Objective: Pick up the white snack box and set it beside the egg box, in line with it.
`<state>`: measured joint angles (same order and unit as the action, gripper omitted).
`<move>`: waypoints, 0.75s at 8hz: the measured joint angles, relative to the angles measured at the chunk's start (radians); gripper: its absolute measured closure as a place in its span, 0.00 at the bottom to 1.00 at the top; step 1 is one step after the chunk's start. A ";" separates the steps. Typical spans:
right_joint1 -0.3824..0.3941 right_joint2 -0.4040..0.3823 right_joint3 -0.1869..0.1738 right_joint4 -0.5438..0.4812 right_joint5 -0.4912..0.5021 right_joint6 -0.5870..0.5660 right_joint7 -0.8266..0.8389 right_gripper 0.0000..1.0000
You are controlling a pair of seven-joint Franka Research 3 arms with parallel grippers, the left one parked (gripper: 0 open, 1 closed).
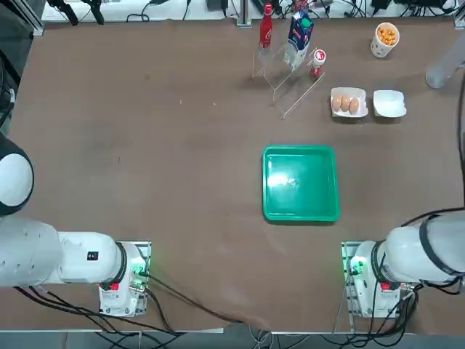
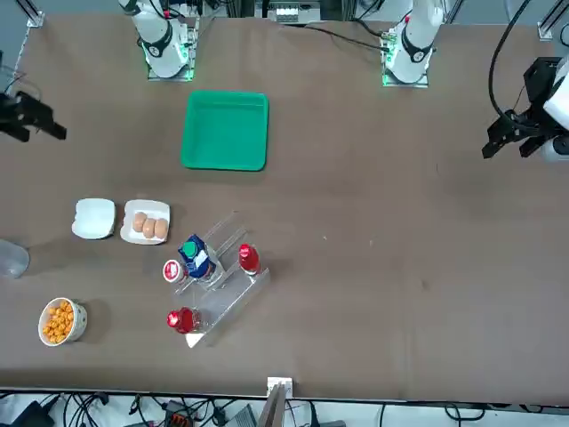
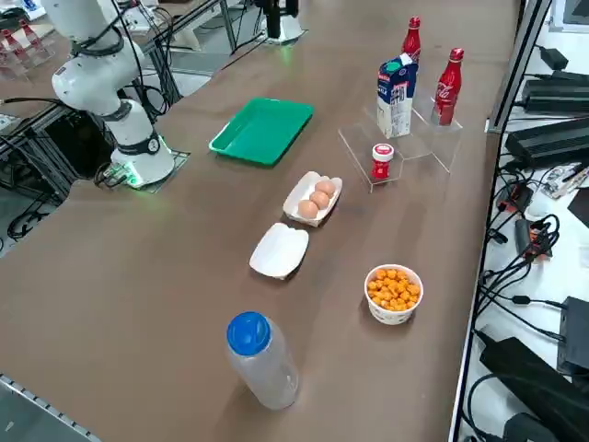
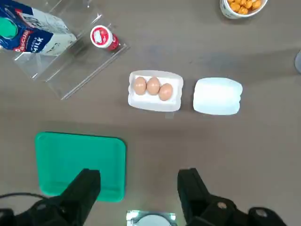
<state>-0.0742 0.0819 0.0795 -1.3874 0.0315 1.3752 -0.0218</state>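
Wrist view is showing me the snack box [image 4: 217, 96] lying just beside the egg box [image 4: 155, 91]. My right gripper [image 4: 139, 186] is hovering high above the bench [image 4: 235, 150], jaws gaping wide, holding nothing.

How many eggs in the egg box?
3, in a row inside the egg box, which sits beside the white snack box, with a small gap between them. The right gripper hangs high above the table.

So the egg box [image 1: 349, 102] is the anchor here. The white snack box [image 1: 389, 103] sits just to its right, lined up, with a small gap. The tray [image 1: 301, 183] is nearer the robot, slightly left. The clear stand [image 1: 288, 76] with bottles is to its far left, and the snack cup [image 1: 385, 38] is farther back right. The right gripper [image 4: 137, 188] hangs high above, fingers apart.
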 joint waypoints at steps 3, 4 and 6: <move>0.047 -0.118 -0.032 -0.223 -0.015 0.127 0.000 0.00; 0.047 -0.120 -0.038 -0.234 -0.015 0.133 0.000 0.00; 0.047 -0.117 -0.046 -0.237 -0.015 0.135 0.000 0.00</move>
<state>-0.0273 -0.0349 0.0339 -1.6242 0.0163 1.5107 -0.0218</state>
